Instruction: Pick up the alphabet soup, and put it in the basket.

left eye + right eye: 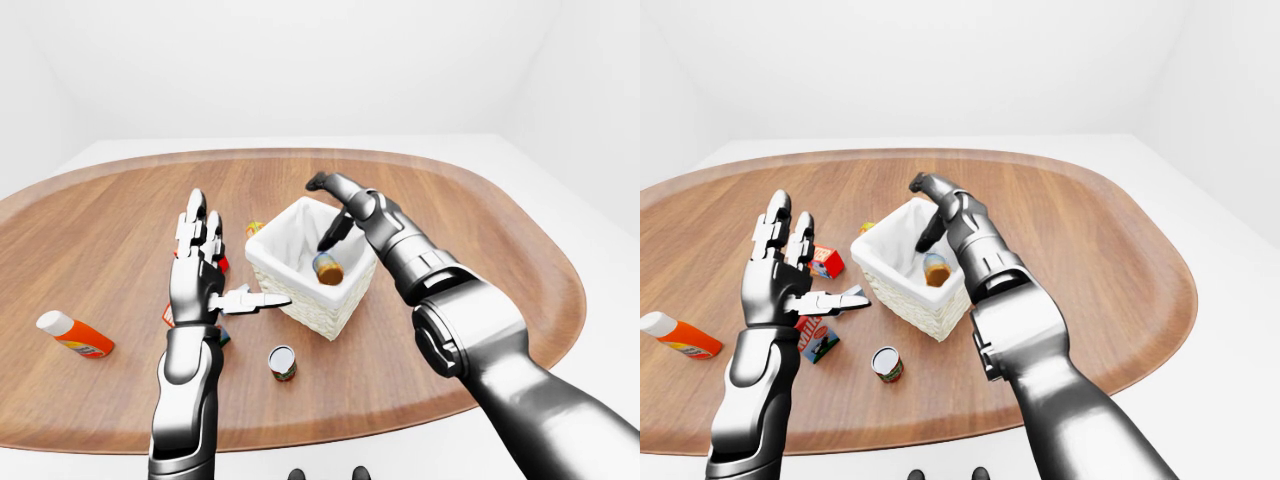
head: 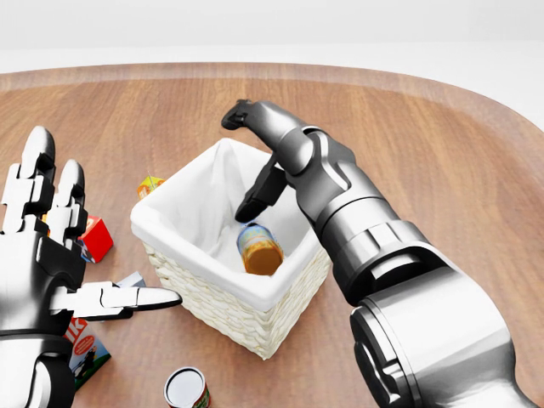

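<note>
The alphabet soup [image 2: 259,249] is seen tilted inside the basket [image 2: 212,293], released; the right hand [image 2: 255,161] is spread above it. Withdrawal is called for next.

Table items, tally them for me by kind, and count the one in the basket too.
Cans: 2, alphabet soup can in the basket, another can
Cartons or boxes: 4
Bottles: 1
Baskets: 1
Total: 8
</note>
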`<state>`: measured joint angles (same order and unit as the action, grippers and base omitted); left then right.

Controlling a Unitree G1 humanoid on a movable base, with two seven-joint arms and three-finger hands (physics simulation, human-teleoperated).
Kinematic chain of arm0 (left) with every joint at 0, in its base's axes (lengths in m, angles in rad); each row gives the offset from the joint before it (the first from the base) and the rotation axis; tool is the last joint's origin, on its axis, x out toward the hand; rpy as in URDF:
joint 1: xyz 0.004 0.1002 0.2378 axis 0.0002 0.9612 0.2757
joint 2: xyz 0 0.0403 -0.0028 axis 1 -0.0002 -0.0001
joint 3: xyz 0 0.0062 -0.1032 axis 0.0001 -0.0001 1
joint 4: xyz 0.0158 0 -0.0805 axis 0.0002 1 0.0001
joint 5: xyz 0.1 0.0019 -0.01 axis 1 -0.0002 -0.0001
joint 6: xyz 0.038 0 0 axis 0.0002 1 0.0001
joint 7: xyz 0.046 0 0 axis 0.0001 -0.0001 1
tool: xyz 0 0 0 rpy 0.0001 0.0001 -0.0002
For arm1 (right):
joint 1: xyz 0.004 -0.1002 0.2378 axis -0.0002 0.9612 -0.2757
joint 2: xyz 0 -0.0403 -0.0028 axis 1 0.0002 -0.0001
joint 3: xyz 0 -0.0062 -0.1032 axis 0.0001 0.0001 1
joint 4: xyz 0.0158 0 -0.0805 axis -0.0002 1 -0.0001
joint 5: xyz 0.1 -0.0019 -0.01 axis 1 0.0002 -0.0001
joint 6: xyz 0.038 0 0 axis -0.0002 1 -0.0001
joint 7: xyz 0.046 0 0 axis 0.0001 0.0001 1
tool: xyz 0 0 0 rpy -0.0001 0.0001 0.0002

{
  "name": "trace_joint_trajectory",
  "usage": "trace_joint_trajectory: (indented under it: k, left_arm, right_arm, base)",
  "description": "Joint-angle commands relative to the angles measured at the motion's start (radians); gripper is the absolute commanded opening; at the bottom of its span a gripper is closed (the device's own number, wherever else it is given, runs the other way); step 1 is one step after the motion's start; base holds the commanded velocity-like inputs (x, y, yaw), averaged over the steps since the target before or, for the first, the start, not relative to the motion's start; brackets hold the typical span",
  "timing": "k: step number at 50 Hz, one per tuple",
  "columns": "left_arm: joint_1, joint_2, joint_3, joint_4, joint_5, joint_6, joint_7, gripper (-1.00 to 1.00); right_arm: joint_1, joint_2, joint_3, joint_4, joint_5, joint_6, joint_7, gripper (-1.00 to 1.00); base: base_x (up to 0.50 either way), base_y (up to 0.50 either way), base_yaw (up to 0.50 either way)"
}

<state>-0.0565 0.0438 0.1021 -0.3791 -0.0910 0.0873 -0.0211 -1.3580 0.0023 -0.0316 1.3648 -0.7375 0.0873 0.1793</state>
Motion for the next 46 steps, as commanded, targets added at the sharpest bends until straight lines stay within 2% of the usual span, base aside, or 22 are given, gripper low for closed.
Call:
trace_joint_trajectory:
  k: [1,12,26,28,35,39,46]
  left_arm:
    - [0.0,0.0,0.0,0.002,-0.001,0.0,0.0,1.0]
    - [0.0,0.0,0.0,0.008,-0.001,0.0,-0.001,1.0]
    - [0.001,-0.001,-0.002,-0.007,-0.001,0.0,0.001,1.0]
    - [0.001,-0.002,-0.003,-0.003,0.0,0.0,0.001,1.0]
    - [0.003,-0.002,-0.003,-0.007,-0.001,0.0,0.002,1.0]
    - [0.005,-0.002,-0.005,-0.004,0.002,0.0,0.001,1.0]
    - [0.005,-0.002,-0.005,-0.004,0.002,0.0,0.0,1.0]
  right_arm:
    - [-0.001,0.002,-0.011,-0.004,0.005,0.0,-0.005,1.0]
    - [-0.016,0.0,-0.015,-0.006,0.013,0.0,-0.022,1.0]
    - [-0.163,-0.053,-0.049,-0.023,0.107,0.0,-0.206,1.0]
    - [-0.191,-0.069,-0.048,-0.027,0.113,0.0,-0.258,1.0]
    - [-0.239,-0.096,-0.052,-0.035,0.146,0.0,-0.291,1.0]
    - [-0.272,-0.116,-0.058,-0.041,0.17,-0.022,-0.31,1.0]
    - [-0.356,-0.149,-0.081,-0.061,0.244,-0.027,-0.301,1.0]
  base:
    - [0.0,0.0,0.0]
    - [0.0,0.0,0.0]
    - [0.0,0.0,0.0]
    - [0.0,0.0,0.0]
    - [0.0,0.0,0.0]
    - [0.0,0.0,0.0]
    - [0.0,0.0,0.0]
